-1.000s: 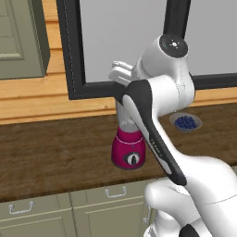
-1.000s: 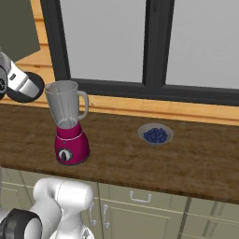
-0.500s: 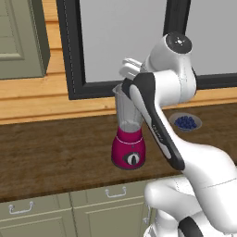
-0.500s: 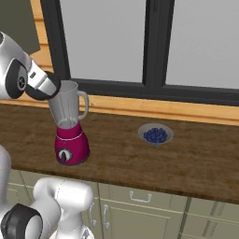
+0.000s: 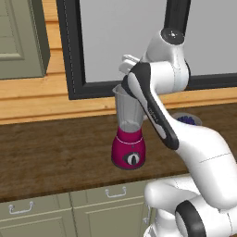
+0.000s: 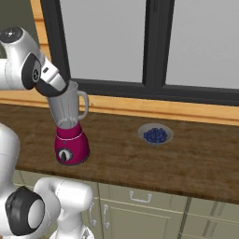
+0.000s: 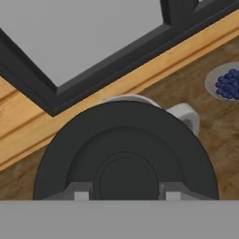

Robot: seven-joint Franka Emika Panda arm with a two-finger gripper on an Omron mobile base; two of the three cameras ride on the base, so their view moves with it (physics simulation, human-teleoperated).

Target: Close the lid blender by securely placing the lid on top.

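In the hand view, the round black lid point(image 7: 140, 135) is held flat between my two fingertips point(image 7: 81, 194), which pinch its raised centre knob, so my gripper point(image 7: 125, 194) is shut on it. The lid hangs just over the mouth of the blender jar point(image 7: 128, 98), whose rim and side handle peek out behind it. The blender point(image 5: 129, 139) stands on the wooden counter, with a magenta base and a clear grey jar. My hand covers part of the top of the jar point(image 6: 70, 105) in both base views. My hand point(image 5: 127, 63) sits above the jar's rim.
A bowl of blueberries point(image 6: 155, 134) sits on the counter point(image 6: 196, 158) to the right of the blender, also seen in the hand view as a bowl point(image 7: 226, 84). A dark-framed window point(image 6: 154, 46) and a wooden ledge run behind the counter. Cabinet drawers lie below.
The arm has swung in from the left side toward the blender, carrying the lid until the hand is over the jar's mouth. The blender and bowl have stayed put.
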